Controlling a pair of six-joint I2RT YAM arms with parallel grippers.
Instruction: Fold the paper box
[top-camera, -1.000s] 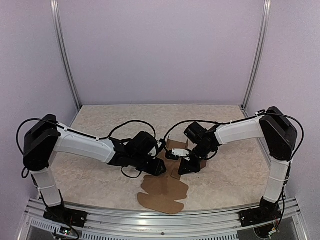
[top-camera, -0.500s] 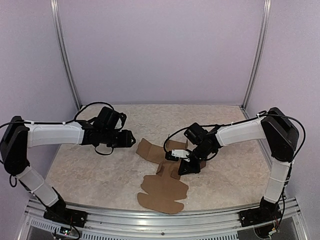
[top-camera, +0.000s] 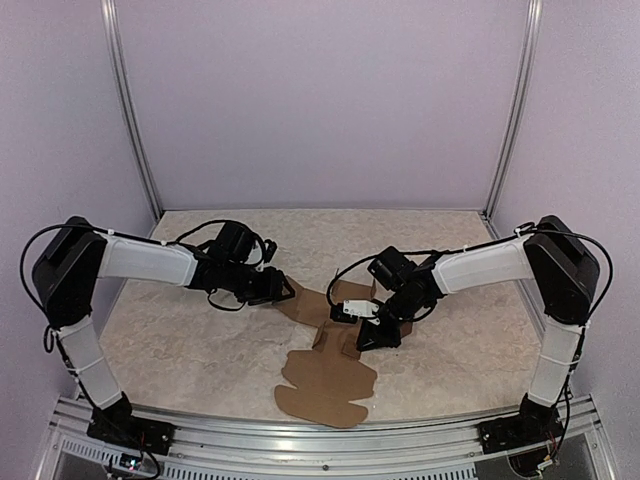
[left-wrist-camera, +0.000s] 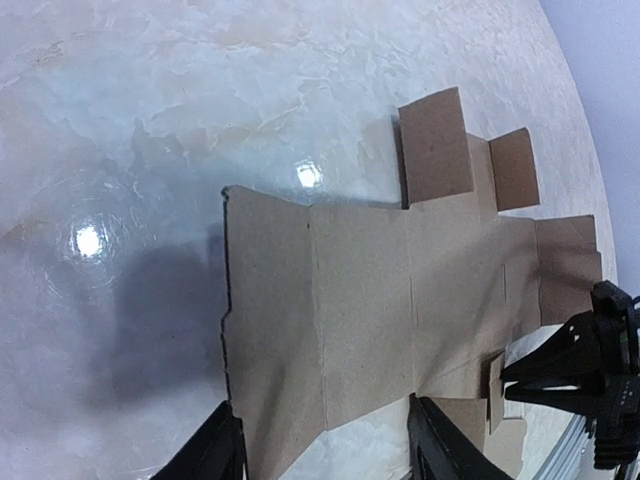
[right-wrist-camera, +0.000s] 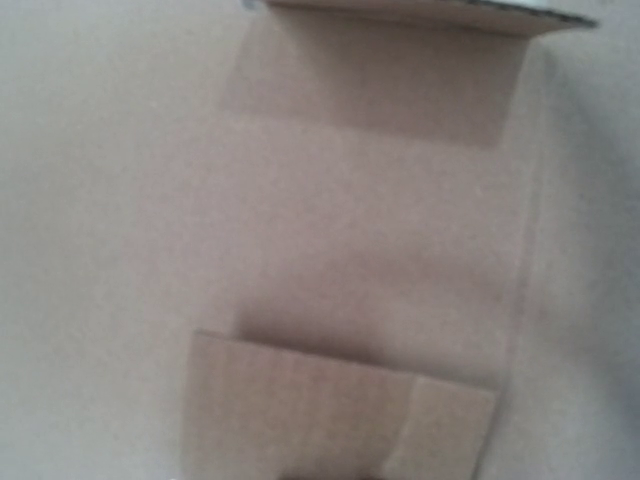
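Note:
The paper box lies as a flat brown die-cut sheet on the table, its rounded flaps toward the near edge. My left gripper is at the sheet's far-left flap. In the left wrist view the sheet fills the middle, and my left gripper is open with a finger on either side of the sheet's nearest edge. My right gripper is down on the sheet's right side and its fingers taper to a point at a small raised tab. The right wrist view is blurred and shows only cardboard with a lifted flap.
The table is marble-patterned. A metal rail runs along the near edge. Two upright frame posts stand at the back corners, with purple walls behind and beside.
My left arm pulled back from the sheet's centre to the far left, then came right again to the sheet's far-left flap. My right arm has barely moved.

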